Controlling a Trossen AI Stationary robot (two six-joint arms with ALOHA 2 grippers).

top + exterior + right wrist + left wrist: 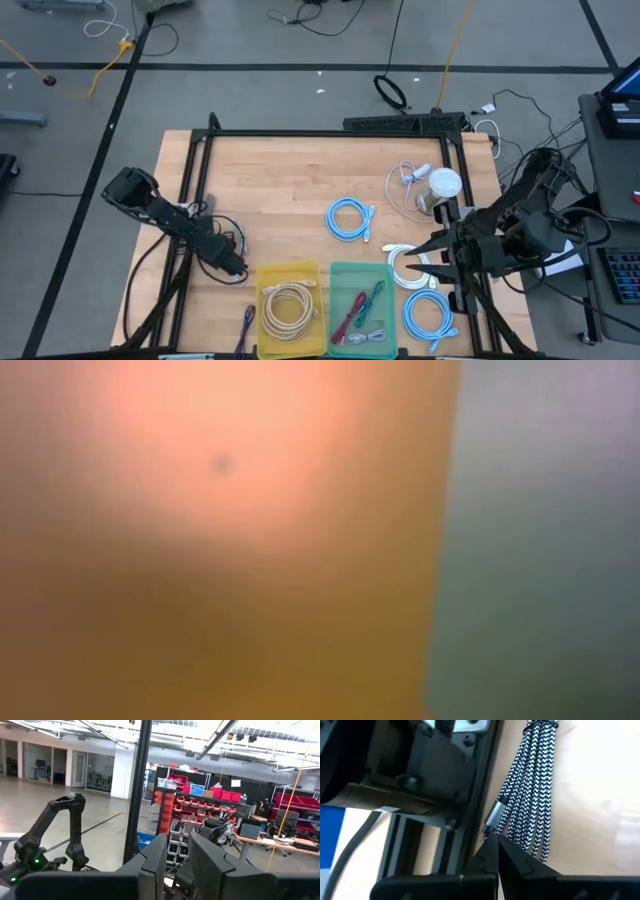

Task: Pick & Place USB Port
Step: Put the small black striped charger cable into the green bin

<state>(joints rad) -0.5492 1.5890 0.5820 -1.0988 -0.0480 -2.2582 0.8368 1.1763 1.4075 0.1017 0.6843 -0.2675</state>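
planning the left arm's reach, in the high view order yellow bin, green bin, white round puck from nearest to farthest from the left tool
From the left tool:
1. yellow bin, just right of it at the front edge
2. green bin, next bin over
3. white round puck, far right side

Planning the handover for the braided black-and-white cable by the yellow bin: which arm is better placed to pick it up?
The left. Its pincer, shut, sits right at the braided cable, tips by its metal plug, near the yellow bin. The right pincer is across the table over the white cable.
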